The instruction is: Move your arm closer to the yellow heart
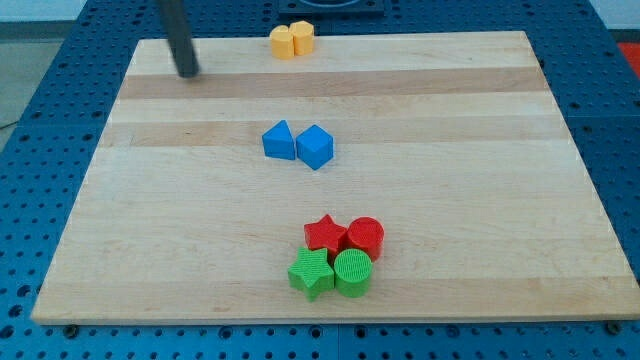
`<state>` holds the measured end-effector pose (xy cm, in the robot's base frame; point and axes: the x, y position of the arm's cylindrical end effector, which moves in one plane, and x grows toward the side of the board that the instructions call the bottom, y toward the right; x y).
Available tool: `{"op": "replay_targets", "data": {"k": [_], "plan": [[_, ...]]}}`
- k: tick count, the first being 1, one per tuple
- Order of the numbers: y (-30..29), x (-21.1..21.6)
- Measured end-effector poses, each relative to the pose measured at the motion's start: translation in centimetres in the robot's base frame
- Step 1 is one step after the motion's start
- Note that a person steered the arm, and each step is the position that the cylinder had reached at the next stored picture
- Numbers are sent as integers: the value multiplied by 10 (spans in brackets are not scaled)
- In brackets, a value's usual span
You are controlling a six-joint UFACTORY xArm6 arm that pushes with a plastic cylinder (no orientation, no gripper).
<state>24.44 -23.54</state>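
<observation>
**Tip at far left, yellow heart at far edge centre**

My tip (188,72) sits on the wooden board (150,250) near its far-left corner, the dark rod rising straight up out of the view's top. I have no fingers to report, just this bare rod end, and it touches no block. Bare wood runs from the tip to the right, along the far edge, up to the yellow pair.

Right of the tip, at the far edge near centre, two yellow blocks touch each other. The left one reads as the yellow heart (283,42); the other yellow block (302,36) is tight against its right side, shape unclear, maybe hexagonal. The heart is too small and foreshortened to tell which way its point faces, and I cannot make out a long axis. It sits almost on the board's far edge, so there is little wood behind it; open wood lies on its left and near sides.

Mid-board, well apart from the yellows: blue triangular block (279,140) touching a blue cube (314,147) on its right.

Near edge, centre-right, a tight cluster of four: green star (311,272) and red star (325,234), then green cylinder (353,272) and red cylinder (366,237). The left and right sides of the board are bare wood out to the edges.
</observation>
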Motion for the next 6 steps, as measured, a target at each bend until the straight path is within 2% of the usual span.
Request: {"op": "replay_targets", "data": {"k": [1,2,6], "plan": [[-10,-53],[-10,-53],[120,-52]]}}
